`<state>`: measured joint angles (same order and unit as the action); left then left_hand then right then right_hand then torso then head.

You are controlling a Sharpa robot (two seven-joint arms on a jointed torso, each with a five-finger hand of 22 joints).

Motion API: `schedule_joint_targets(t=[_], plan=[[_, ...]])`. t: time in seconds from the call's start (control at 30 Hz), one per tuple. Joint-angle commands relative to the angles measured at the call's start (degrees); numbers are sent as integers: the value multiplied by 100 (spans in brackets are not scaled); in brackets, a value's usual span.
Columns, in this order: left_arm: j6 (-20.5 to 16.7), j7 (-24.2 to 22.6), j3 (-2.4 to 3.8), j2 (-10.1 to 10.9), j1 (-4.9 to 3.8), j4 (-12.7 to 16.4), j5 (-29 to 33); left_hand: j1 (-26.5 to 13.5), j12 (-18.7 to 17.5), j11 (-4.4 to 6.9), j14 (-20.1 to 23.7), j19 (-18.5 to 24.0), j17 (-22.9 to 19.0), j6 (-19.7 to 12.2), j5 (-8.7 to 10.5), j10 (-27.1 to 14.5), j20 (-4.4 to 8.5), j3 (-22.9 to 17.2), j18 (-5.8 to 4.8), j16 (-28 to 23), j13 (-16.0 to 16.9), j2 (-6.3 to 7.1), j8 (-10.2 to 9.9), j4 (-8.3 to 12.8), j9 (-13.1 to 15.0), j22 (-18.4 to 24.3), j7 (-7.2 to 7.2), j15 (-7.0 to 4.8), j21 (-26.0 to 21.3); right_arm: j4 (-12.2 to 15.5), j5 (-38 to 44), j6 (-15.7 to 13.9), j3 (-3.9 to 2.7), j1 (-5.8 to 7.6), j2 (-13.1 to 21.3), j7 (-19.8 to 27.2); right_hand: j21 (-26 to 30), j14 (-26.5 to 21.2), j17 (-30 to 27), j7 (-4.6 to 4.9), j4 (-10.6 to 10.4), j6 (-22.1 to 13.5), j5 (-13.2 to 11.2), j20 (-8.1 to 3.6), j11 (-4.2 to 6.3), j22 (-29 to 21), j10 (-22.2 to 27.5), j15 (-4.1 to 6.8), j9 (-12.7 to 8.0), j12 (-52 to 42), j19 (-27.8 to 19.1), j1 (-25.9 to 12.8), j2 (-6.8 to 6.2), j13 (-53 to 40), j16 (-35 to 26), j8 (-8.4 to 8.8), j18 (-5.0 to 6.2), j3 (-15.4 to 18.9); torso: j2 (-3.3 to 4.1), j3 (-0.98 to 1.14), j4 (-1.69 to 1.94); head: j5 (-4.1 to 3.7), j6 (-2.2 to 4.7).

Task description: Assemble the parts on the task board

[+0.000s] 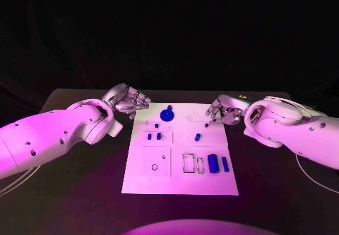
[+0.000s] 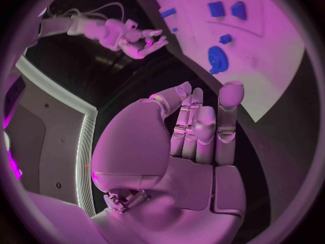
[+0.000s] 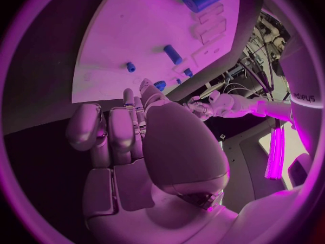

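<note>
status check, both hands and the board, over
Left hand and right hand empty, fingers curled, at the far corners of the white task board. Small blue parts untouched. Nothing in the way.

White task board (image 1: 141, 181) on a black table (image 1: 70, 196). Blue parts: a round disc (image 1: 166, 115), two small blocks (image 1: 154, 136), a small peg (image 1: 198, 137), a thick cylinder (image 1: 212, 163) and a thin rod (image 1: 225, 164). White arms carry the silver left hand (image 1: 129, 104) and silver right hand (image 1: 223, 113).
</note>
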<state>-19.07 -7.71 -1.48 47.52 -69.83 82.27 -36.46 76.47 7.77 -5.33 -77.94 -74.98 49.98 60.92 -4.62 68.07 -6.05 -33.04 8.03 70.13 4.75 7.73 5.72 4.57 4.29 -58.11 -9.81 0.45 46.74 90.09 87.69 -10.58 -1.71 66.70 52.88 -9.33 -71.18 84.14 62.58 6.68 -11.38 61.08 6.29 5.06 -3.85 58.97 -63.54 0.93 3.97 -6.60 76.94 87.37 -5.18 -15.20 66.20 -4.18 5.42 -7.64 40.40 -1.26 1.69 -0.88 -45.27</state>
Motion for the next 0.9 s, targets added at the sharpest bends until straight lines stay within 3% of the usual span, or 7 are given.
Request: schedule_joint_targets(t=[0.03, 0.17, 0.4, 0.6, 0.9], plan=[[-366, -1237, -11, 89, 24, 129, 4027, -109, 39, -24, 252, 247, -478, -25, 6, -108, -20, 140, 157, -271, -3, -24, 5, -68, -11, 367, -11, 27, -532, 40, 1377, 206, 7, -82, -47, -429, 79, 103, -50, -46, -12, 27, -147, -10, 35, -72, 29, 13, -7, 74, 8, 38, -58, 196, -80, 43, 71, -161, 13, -10, 9, -76, 30], [-197, -1436, -22, 189, 39, 219, 4592, -111, 143, -19, 369, 361, -648, 4, 2, -118, -31, 267, 190, -353, 19, -63, 47, -95, -4, 516, 1, 21, -753, 31, 1718, 254, 16, -149, -124, -548, 140, 105, -85, -55, -23, 13, -203, -14, 32, -153, 77, 15, -11, 119, -15, 0, -135, 337, -123, 51, 86, -263, 4, -7, 4, -89, 39], [-65, -1548, -27, 276, 48, 323, 4829, -74, 234, 3, 398, 380, -700, 44, -3, -101, -23, 341, 203, -360, 42, -97, 92, -85, 5, 573, 19, 7, -830, 9, 1917, 326, 27, -227, -250, -588, 165, 105, -149, -66, -17, 47, -220, -38, 53, -173, 89, 47, -7, 141, -5, -19, -168, 503, -195, 42, 90, -434, 11, -10, 2, -71, 42], [-11, -1556, -27, 308, 50, 382, 4836, -53, 261, 8, 410, 394, -728, 46, -4, -107, -19, 366, 211, -367, 48, -101, 102, -72, 5, 609, 23, 3, -879, -61, 1952, 388, 33, -265, -361, -596, 167, 113, -191, -86, 5, 118, -234, -103, 81, -164, 35, 120, -1, 146, 20, -5, -120, 657, -244, 33, 89, -665, 12, -7, 6, -57, 37], [9, -1509, -28, 337, 50, 451, 4754, -11, 291, 4, 429, 402, -767, 24, -12, -141, -14, 391, 216, -376, 51, -114, 103, -46, -1, 643, 17, 1, -924, -162, 1936, 651, 41, -285, -455, -580, 182, 129, -219, -96, 125, 247, -313, -132, 100, -169, -111, 131, 9, 157, 42, 45, -19, 873, -278, 23, 84, -1137, 7, -4, 3, -56, 7]])
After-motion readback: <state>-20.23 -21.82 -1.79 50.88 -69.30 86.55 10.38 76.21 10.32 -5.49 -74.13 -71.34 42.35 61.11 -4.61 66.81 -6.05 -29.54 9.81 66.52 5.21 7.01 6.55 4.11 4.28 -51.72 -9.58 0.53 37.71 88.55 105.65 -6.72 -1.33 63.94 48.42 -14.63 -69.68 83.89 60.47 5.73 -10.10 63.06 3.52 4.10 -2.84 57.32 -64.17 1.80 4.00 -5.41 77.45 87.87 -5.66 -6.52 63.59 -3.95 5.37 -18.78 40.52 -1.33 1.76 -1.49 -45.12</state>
